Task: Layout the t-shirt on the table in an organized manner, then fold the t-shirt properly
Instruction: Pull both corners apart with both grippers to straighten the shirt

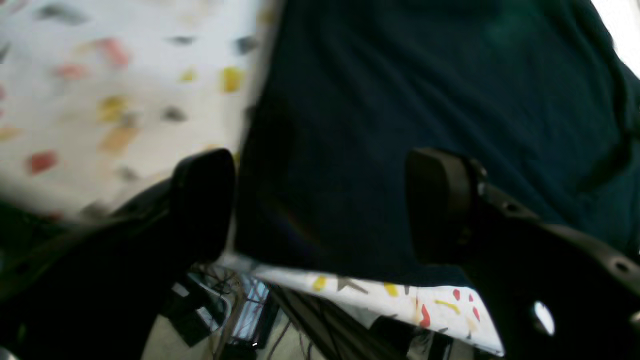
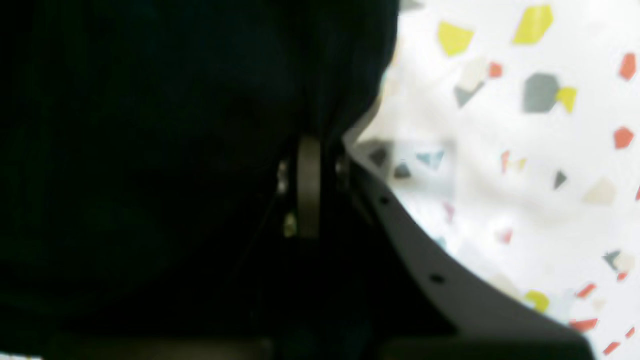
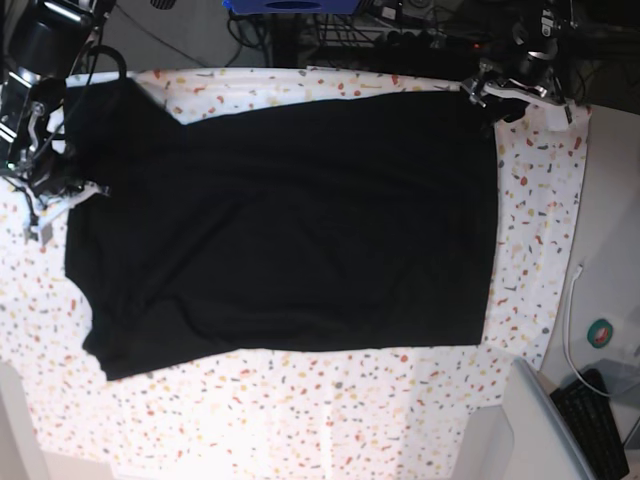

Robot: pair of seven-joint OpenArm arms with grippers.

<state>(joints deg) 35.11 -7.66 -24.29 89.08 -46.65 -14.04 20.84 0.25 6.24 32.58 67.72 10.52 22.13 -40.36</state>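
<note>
The black t-shirt [image 3: 290, 220] lies spread wide over the speckled white table [image 3: 300, 410], with some wrinkles near its left end. My left gripper [image 1: 320, 200] is open, its two dark pads hovering over the shirt's corner [image 1: 400, 125] near the table edge [image 1: 400, 300]. In the base view it is at the shirt's top right corner [image 3: 490, 92]. My right gripper [image 2: 310, 150] is shut on a fold of the shirt [image 2: 150, 150], whose fabric hides most of that view. In the base view it is at the shirt's left edge [image 3: 48, 195].
A black keyboard [image 3: 600, 425] and a white cable [image 3: 570, 330] lie off the table at the lower right, beside a grey panel [image 3: 540, 430]. Cables and gear crowd the floor behind the table's far edge [image 3: 400, 25]. A strip of bare table runs along the right [image 3: 540, 200].
</note>
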